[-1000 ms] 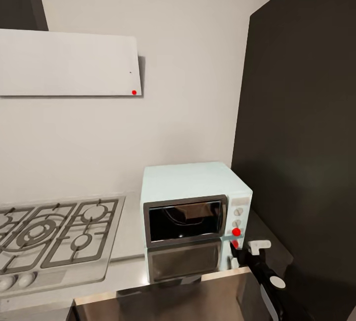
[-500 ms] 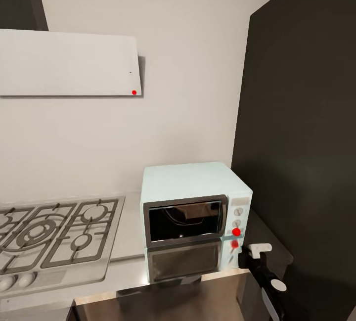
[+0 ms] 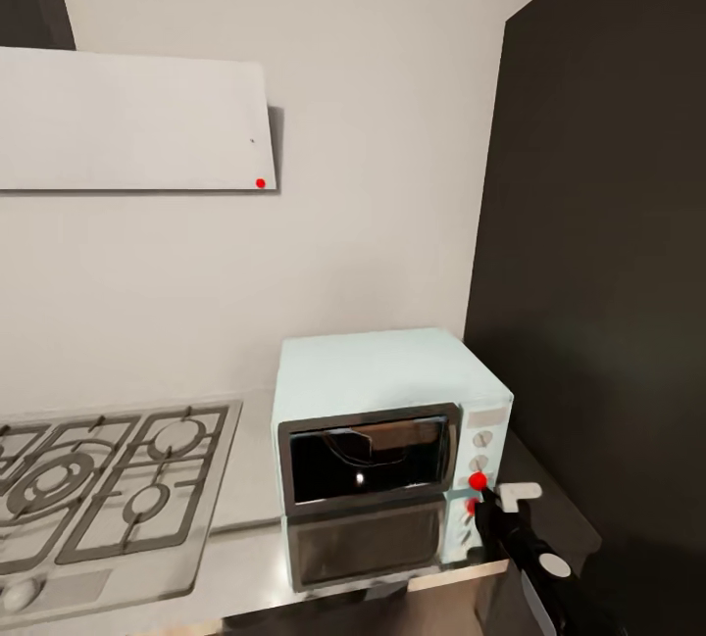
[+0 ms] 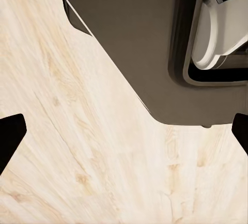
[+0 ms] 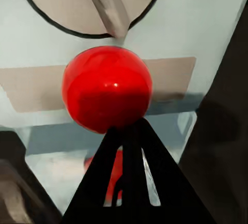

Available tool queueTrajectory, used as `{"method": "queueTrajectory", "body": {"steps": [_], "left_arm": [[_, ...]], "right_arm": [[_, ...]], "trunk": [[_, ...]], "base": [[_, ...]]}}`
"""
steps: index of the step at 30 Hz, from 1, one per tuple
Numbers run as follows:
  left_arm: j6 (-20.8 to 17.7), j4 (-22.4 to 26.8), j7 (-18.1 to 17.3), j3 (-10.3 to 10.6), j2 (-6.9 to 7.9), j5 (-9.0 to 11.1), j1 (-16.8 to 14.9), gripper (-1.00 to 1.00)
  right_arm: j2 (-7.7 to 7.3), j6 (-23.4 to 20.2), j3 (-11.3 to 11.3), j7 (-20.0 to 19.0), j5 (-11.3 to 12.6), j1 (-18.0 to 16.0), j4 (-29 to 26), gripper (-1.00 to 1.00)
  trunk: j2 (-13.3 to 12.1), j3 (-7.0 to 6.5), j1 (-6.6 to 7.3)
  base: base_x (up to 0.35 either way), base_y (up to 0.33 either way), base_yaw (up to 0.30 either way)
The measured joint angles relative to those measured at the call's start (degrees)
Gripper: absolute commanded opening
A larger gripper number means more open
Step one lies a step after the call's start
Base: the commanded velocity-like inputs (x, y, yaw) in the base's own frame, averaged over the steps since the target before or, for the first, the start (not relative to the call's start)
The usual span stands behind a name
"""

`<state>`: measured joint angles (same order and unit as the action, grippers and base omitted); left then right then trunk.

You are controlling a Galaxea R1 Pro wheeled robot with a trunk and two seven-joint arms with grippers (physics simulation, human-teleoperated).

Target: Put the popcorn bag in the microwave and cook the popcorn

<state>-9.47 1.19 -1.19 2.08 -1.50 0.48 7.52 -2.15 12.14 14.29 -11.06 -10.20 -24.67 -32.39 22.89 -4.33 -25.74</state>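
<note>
With the popcorn bag (image 3: 392, 437) already inside the closed microwave (image 3: 387, 450) on the worktop (image 3: 245, 543), we judge the heating step in hand: our right gripper (image 5: 126, 131), fingers pressed together and empty, must push the red button (image 5: 107, 95).

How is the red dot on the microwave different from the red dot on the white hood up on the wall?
The red dot on the microwave looks bigger; the dot on the hood is tiny. The microwave's dot sits low by the knobs on the side panel, with the right tool just below it; the hood's dot sits high at its lower corner. Both are round and bright red.
</note>
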Motion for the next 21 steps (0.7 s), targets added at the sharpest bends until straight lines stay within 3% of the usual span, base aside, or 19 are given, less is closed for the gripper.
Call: {"method": "queueTrajectory", "body": {"steps": [8, 11, 21], "left_arm": [[0.0, 0.01, 0.0, -0.01, 0.0, 0.0, 0.0, 1.0], [-0.01, 0.03, 0.0, -0.02, 0.0, 0.0, 0.02, 1.0], [-0.01, 0.02, 0.0, -0.02, -0.06, 0.0, 0.01, 1.0]], "right_arm": [[-0.04, 0.22, 0.01, -0.1, 0.0, 0.03, 0.03, -1.0], [-0.05, 0.22, 0.06, -0.03, 0.29, 1.55, -0.08, -1.0], [-0.06, 0.13, 0.2, 0.13, 0.02, 0.77, 1.07, -1.0]], "trunk": [[0.02, 0.02, 0.0], [0.06, 0.01, 0.02], [-0.03, 0.01, -0.04]], "base": [[0.069, 0.0, 0.0], [0.13, 0.0, 0.0], [-0.039, 0.0, 0.0]]}}
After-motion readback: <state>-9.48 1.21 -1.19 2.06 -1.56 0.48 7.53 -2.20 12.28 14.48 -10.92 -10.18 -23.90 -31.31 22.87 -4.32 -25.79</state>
